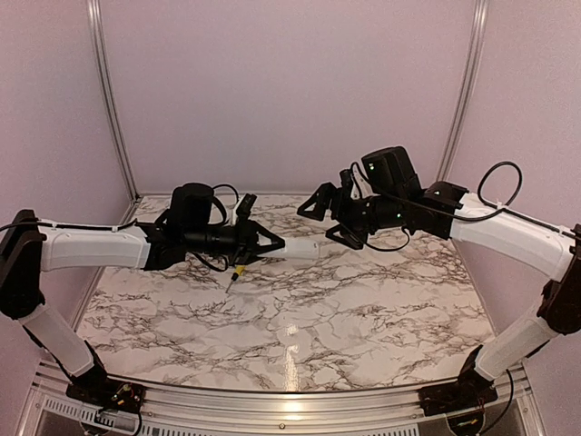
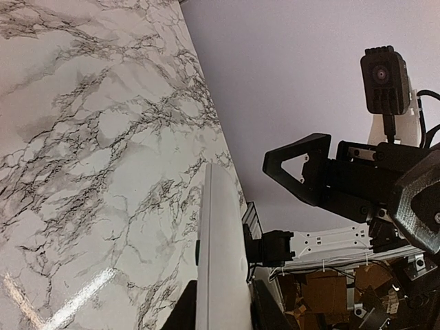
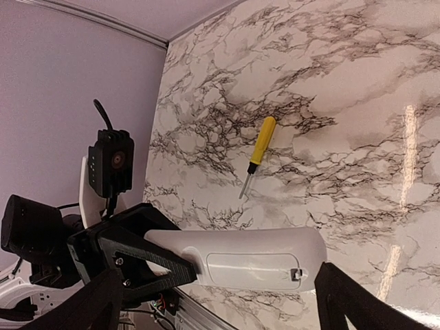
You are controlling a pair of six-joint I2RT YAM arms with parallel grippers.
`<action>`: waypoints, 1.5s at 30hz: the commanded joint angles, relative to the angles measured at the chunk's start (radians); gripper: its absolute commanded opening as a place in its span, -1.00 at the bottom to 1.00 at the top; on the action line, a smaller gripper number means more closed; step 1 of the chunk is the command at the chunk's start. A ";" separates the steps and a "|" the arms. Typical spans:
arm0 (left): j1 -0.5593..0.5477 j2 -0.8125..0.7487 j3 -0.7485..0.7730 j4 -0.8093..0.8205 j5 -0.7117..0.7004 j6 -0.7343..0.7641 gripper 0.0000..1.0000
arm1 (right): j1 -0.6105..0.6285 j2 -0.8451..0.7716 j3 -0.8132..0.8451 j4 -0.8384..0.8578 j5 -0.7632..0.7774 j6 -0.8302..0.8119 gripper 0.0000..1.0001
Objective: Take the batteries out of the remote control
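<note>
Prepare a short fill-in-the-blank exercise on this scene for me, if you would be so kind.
1. The slim white plastic remote control is gripped by the end effector of the ____ arm.
2. The right end effector, close to the remote's free end, has its jaws ____.
3. The slim screwdriver lying on the grey-veined white marble table has a ____ handle.

Missing words: left; open; yellow.
</note>
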 commanded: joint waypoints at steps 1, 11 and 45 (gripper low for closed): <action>-0.001 0.017 0.043 0.040 0.024 0.006 -1.00 | 0.020 0.026 0.038 0.015 -0.006 0.010 0.91; -0.001 0.029 0.070 0.022 0.030 0.009 -1.00 | 0.031 0.035 0.036 0.015 0.012 0.030 0.83; -0.002 0.028 0.075 0.075 0.056 0.011 -1.00 | 0.031 0.037 0.025 -0.011 0.015 0.028 0.67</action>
